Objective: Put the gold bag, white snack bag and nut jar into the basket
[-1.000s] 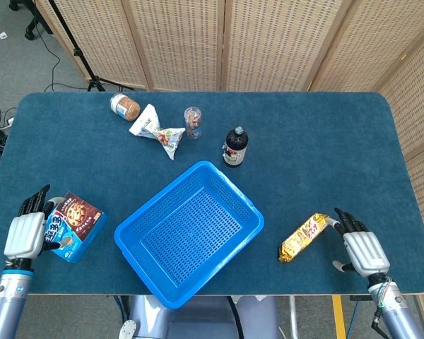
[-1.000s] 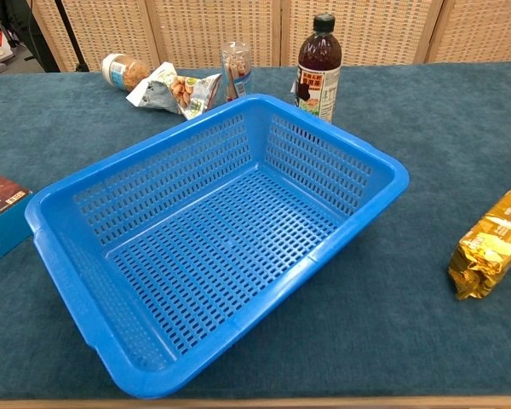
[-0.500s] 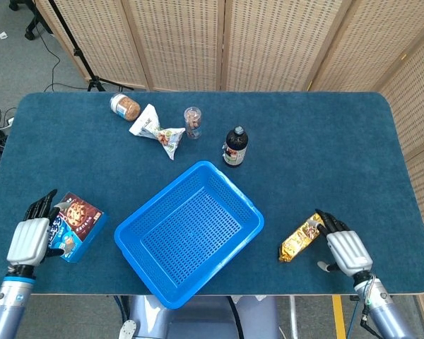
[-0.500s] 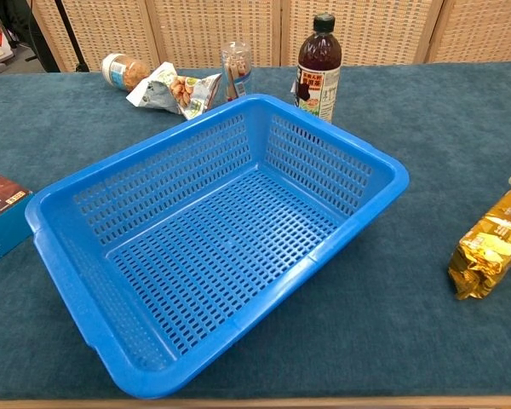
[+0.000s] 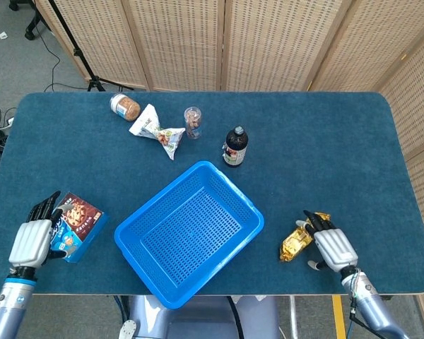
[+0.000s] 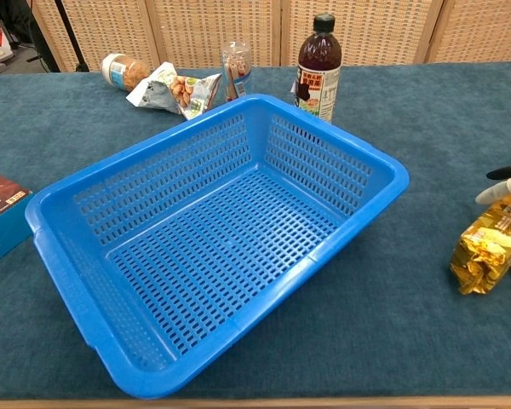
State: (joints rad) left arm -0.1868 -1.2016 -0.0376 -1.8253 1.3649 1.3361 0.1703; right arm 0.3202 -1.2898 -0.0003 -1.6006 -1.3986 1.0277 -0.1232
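Observation:
The gold bag (image 5: 295, 242) (image 6: 487, 248) lies on the blue cloth near the front right edge. My right hand (image 5: 330, 245) lies over the bag's right end with its fingers (image 6: 504, 174) stretched across it and its thumb off to the side. The blue basket (image 5: 119, 239) (image 6: 383, 170) stands empty at mid table. Far back left are the white snack bag (image 5: 155, 131) (image 6: 172, 89) and the nut jar (image 5: 125, 106) (image 6: 121, 70), which lies on its side. My left hand (image 5: 32, 241) is open at the front left, holding nothing.
A cookie box (image 5: 75, 226) (image 6: 0, 213) lies right beside my left hand. A slim clear jar (image 5: 192, 121) (image 6: 236, 66) and a dark bottle (image 5: 234, 146) (image 6: 318, 64) stand behind the basket. Wicker screens close off the far side.
My right hand has slid left and back onto the gold bag, which has turned slightly. Its fingertips have come into the chest view. The left hand has barely shifted.

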